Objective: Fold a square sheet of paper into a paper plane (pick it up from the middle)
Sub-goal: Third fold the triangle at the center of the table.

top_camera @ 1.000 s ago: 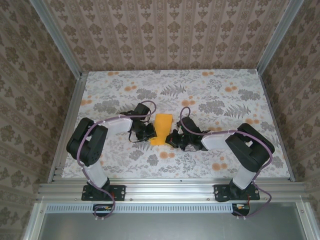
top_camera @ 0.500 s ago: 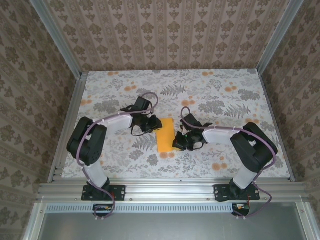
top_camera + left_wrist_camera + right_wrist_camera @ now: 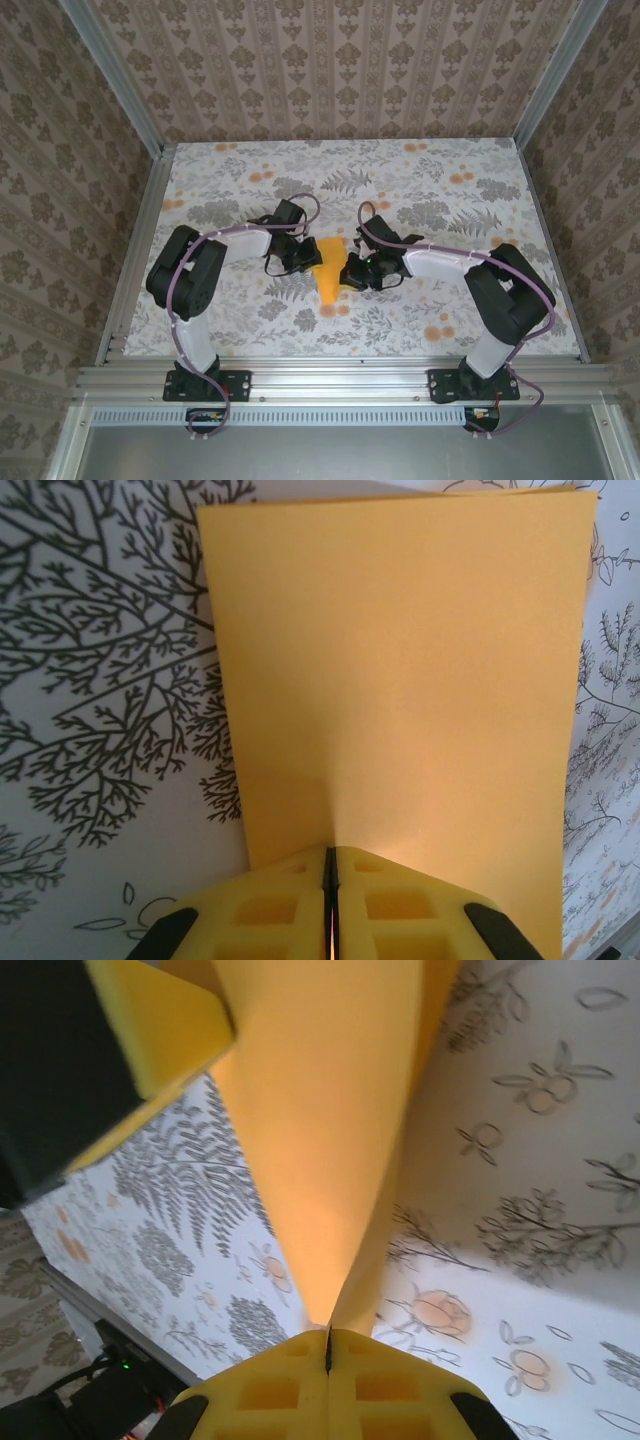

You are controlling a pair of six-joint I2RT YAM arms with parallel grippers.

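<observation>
top view: the square sheet of paper point(image 3: 331, 272), folded to a narrow strip, sits over the bench point(image 3: 470, 300) between both arms. the left gripper point(image 3: 308, 258) and right gripper point(image 3: 349, 272) are at its opposite sides, equally near.
left wrist: jaws pinched together on its near edge, its long axis running straight away.
right wrist: jaws likewise clamped on an edge, with the sheet spreading away from them.

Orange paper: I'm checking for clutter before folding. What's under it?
Floral table surface shows around the orange paper, pinched by left gripper and right gripper; directly beneath is hidden.
</observation>
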